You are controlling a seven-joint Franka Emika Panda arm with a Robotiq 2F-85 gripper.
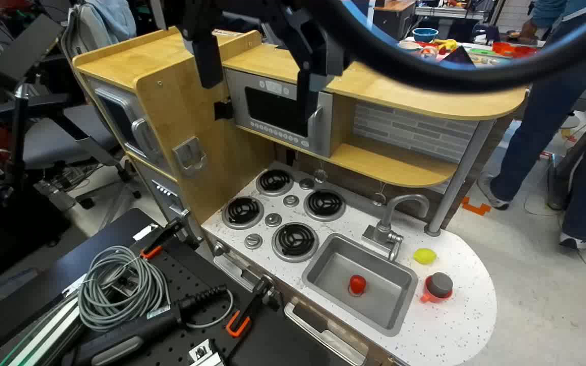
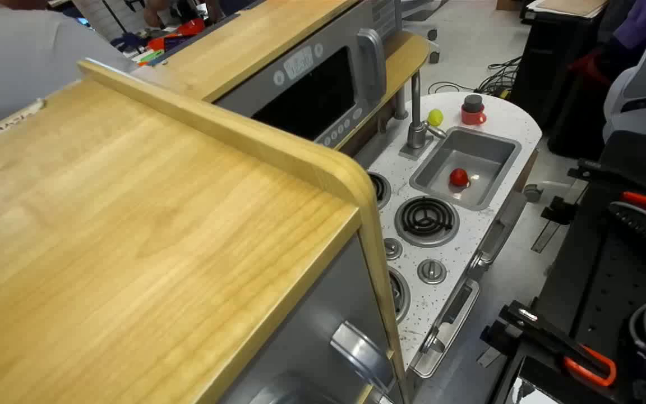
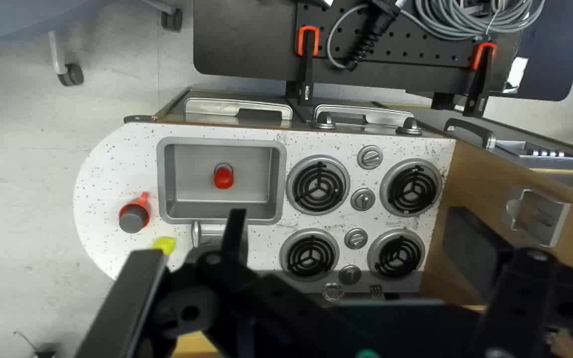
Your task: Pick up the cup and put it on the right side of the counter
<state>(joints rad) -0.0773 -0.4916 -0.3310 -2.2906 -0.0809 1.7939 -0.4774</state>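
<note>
Gripper (image 1: pixel 257 85): we see it in an exterior view, high above the worktop (image 1: pixel 468 310), fingers (image 1: pixel 208 68) pointing down and spread wide apart; a thick black loop (image 1: pixel 456 79) curves beside it.
Wrist view: we look down on the worktop, with the gripper on the back-edge side and a broad gap between its fingers.
Burners (image 3: pixel 319 185): we get all four in the wrist view, while in an exterior view the wooden cabinet (image 2: pixel 160 224) covers part of them.
Oven front (image 1: pixel 277 109): we see it in both exterior views.
Red cup (image 2: pixel 473 116): upright near the worktop's rounded end, between that edge and the sink (image 3: pixel 187 174), handle toward the front edge; a grey piece (image 2: pixel 473 103) is at its mouth, in it or on it we cannot tell.
Cup to gripper: it stands lower, well apart, toward the rounded end and nearer the front edge.
Lemon (image 1: pixel 425 255): near the cup and the tap (image 1: pixel 384 231), toward the back edge; in the wrist view a finger hides part of it.
Sink: we find a red round piece (image 1: pixel 357 283) in it.
</note>
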